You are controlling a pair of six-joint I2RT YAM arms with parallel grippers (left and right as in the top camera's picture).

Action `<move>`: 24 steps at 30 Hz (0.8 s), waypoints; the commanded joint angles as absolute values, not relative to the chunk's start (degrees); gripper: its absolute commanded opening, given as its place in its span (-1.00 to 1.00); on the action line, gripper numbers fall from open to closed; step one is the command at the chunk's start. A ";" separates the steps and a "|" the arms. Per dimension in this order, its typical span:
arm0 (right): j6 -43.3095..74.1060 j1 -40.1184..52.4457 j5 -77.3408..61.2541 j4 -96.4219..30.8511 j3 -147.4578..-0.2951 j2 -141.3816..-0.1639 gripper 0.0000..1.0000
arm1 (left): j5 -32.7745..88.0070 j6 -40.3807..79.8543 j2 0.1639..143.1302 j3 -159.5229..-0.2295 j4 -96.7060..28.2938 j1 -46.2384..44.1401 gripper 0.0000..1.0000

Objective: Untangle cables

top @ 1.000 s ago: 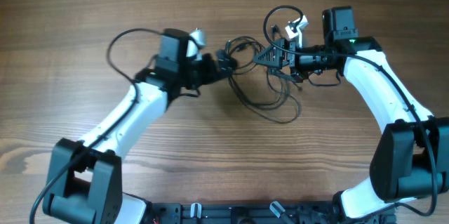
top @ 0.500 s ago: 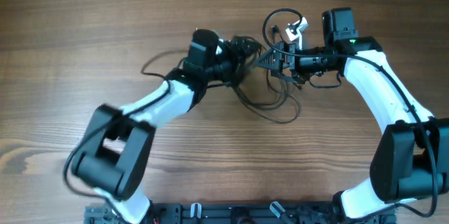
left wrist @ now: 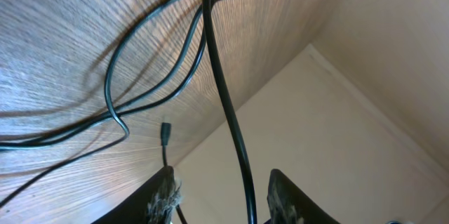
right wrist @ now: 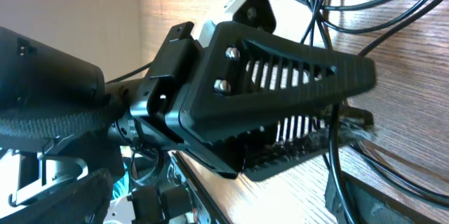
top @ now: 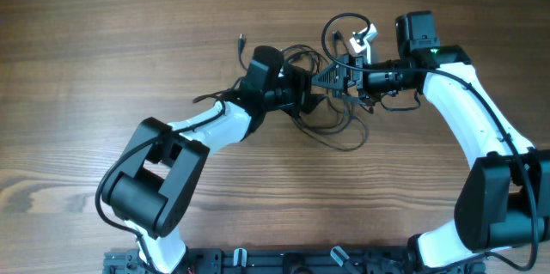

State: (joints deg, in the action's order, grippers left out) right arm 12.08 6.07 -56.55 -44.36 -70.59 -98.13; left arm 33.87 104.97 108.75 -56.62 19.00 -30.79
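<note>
The cables (top: 337, 118) lie as a loose black tangle on the wooden table, with one plug end (top: 241, 40) stretched out to the left. My left gripper (top: 308, 95) is pushed into the left side of the tangle. In the left wrist view its jaws (left wrist: 226, 197) stand partly apart, and one cable (left wrist: 231, 126) runs down between the fingertips (left wrist: 165, 194) without touching them. A small plug (left wrist: 166, 133) hangs beyond. My right gripper (top: 333, 75) faces it from the right, wide open, and a cable (right wrist: 330, 161) passes by its right finger (right wrist: 372, 199).
The left gripper's ribbed black finger (right wrist: 280, 76) fills the right wrist view, very close. Bare wood table (top: 103, 68) spreads to the left and along the front. The arms' bases stand at the front edge (top: 284, 261).
My left arm has swung right into the tangle, and its jaws have narrowed around one cable. The right arm and gripper have stayed put.
</note>
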 commanded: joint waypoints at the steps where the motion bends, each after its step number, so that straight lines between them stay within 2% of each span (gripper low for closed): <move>1: 10.39 5.82 -57.95 -45.19 -71.50 -96.66 0.97 | 31.97 107.42 108.79 -56.51 21.65 -30.87 -0.17; 3: 10.20 5.82 -57.93 -45.98 -71.50 -96.62 0.97 | 31.38 107.37 108.79 -56.51 21.98 -30.87 -0.46; 4: 9.78 5.82 -57.93 -46.30 -71.50 -96.62 0.97 | 31.18 106.96 108.79 -56.51 21.96 -30.85 -0.77; 5: 8.86 5.82 -57.89 -46.70 -71.50 -96.62 0.97 | 30.79 106.59 108.77 -56.51 21.96 -30.63 -0.92; 8: 11.11 5.82 -45.30 -47.03 -71.50 -96.62 0.99 | 32.60 101.10 108.77 -56.51 26.41 -28.40 -0.92; 9: 17.76 5.80 -33.06 -47.62 -71.50 -96.62 0.99 | 35.46 98.13 108.77 -56.51 29.26 -26.81 -0.92; 11: 23.20 5.45 -22.74 -48.29 -71.50 -96.62 1.00 | 41.43 94.61 108.75 -56.51 32.62 -23.31 -0.92; 14: 27.07 3.22 -20.51 -46.83 -71.50 -96.62 0.99 | 48.21 93.06 108.75 -56.51 32.38 -18.17 -0.92; 18: 40.73 -0.99 -16.21 -46.30 -71.50 -96.62 0.99 | 54.54 90.04 108.75 -56.51 31.86 -13.61 -0.92; 24: 47.77 -6.76 -14.63 -46.89 -71.50 -96.64 0.99 | 54.70 80.75 108.75 -56.51 24.93 -12.73 -0.92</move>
State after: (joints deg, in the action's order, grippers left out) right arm 41.50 -4.73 -17.74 -46.35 -70.72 -97.91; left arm 52.88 88.90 108.77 -56.45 28.18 -12.58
